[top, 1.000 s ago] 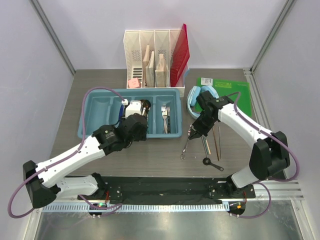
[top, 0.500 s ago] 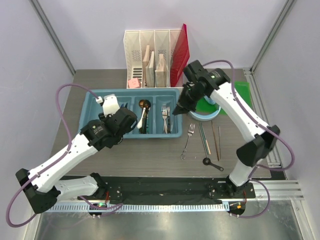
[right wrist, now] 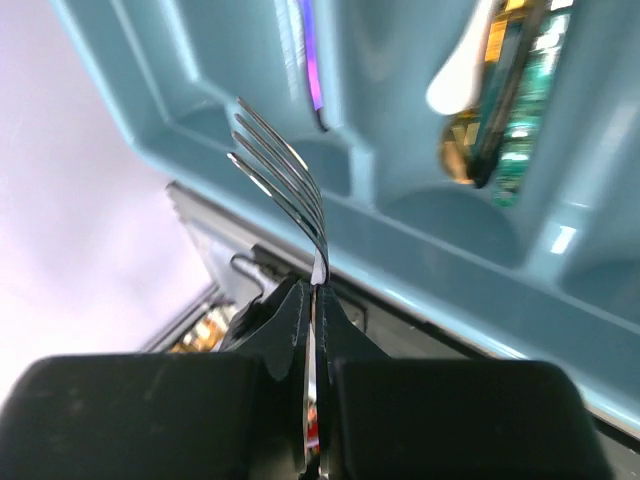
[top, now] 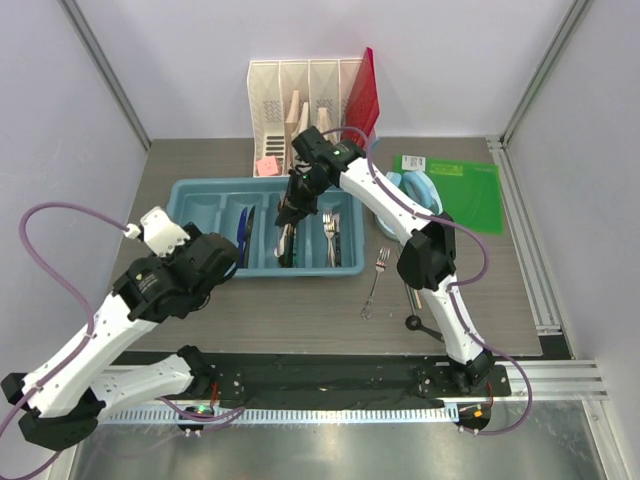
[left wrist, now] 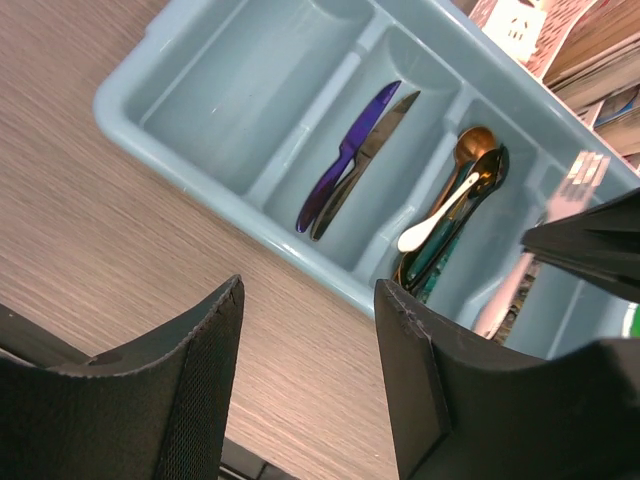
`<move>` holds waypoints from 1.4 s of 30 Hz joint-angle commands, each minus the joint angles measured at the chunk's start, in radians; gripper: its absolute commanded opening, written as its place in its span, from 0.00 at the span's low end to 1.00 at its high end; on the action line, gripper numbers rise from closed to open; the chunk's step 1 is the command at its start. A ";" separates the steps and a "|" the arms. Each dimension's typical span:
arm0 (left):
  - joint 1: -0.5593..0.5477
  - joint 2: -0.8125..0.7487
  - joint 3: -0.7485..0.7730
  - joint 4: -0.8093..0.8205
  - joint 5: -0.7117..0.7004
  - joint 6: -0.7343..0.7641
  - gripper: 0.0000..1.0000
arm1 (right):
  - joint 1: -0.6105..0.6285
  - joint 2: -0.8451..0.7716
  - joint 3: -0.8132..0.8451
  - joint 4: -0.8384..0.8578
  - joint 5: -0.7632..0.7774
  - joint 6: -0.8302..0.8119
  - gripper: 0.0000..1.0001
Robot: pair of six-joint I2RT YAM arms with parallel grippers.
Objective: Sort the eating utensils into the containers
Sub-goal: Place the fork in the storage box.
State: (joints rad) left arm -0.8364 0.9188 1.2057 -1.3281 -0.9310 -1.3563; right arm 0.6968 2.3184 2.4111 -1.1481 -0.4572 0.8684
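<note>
The light blue tray (top: 200,200) holds knives (top: 245,226) in its second compartment, spoons (top: 287,243) in the third and forks (top: 331,236) in the fourth. My right gripper (top: 289,217) hangs over the spoon compartment, shut on a silver fork (right wrist: 285,180) whose tines stick out past the fingertips (right wrist: 293,300). My left gripper (left wrist: 310,290) is open and empty over bare table at the tray's (left wrist: 190,110) near edge, with the knives (left wrist: 350,165) and spoons (left wrist: 455,195) ahead of it. One fork (top: 376,277) and a dark spoon (top: 413,322) lie on the table.
A white file organizer (top: 305,100) with a red folder stands behind the tray. Light blue headphones (top: 418,186) and a green board (top: 460,195) lie at the back right. The right arm (top: 400,215) stretches across the table's middle, hiding things beneath it.
The right arm swung left from the table's right side to above the tray, carrying the fork. The left arm drew back from the tray to the near left.
</note>
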 commanded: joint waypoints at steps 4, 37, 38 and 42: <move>0.003 -0.002 -0.006 -0.192 -0.022 -0.072 0.55 | 0.023 -0.007 0.046 0.280 -0.172 0.014 0.01; 0.003 0.121 -0.026 0.073 0.080 0.203 0.55 | -0.161 -0.191 -0.573 0.136 0.173 -0.221 0.18; 0.003 0.121 -0.029 0.078 0.083 0.203 0.55 | -0.163 -0.189 -0.572 0.125 0.179 -0.220 0.23; 0.003 0.127 -0.034 0.081 0.089 0.212 0.54 | -0.166 -0.224 -0.593 0.102 0.207 -0.232 0.43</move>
State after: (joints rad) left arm -0.8356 1.0523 1.1790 -1.2724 -0.8356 -1.1603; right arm 0.5316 2.1448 1.8084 -1.0000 -0.2920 0.6716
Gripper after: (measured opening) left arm 0.547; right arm 0.337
